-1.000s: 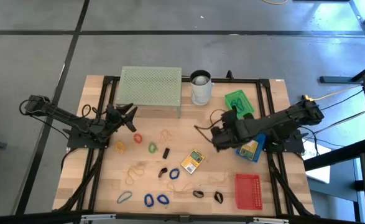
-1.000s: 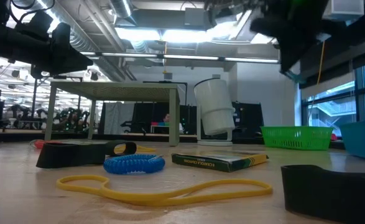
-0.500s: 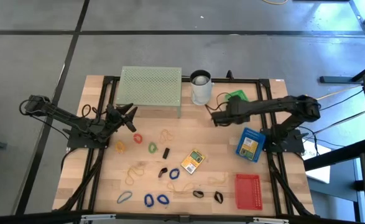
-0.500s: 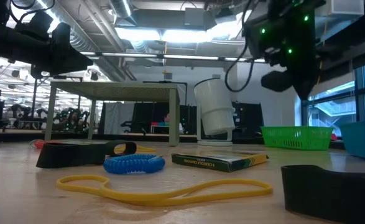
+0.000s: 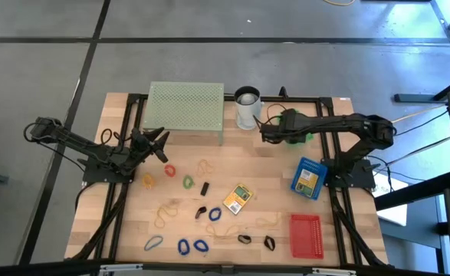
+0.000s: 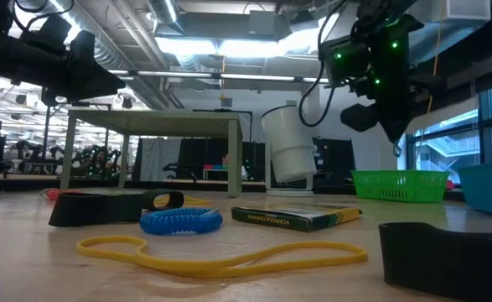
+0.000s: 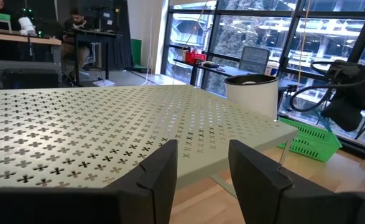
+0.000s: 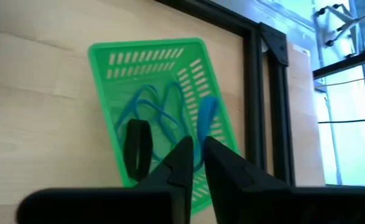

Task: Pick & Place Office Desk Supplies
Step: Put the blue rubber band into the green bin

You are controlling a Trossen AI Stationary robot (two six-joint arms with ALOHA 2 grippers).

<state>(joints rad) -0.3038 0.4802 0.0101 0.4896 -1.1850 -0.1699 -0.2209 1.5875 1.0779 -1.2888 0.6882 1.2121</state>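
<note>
Right claw (image 8: 196,149) hangs above the green basket (image 5: 293,123) at the far right of the counter (image 5: 339,238), beside the white cup (image 5: 247,107). Fingers only a narrow gap apart; a blue rubber band (image 8: 205,118) sits at the tips, grip uncertain. More blue bands (image 8: 151,112) and a black loop (image 8: 137,144) lie in the basket.

Left claw (image 7: 201,165) waits open and empty by the mesh stand (image 5: 186,107).

Loose bands, clips and a yellow card pack (image 5: 238,198) are scattered mid-counter.
</note>
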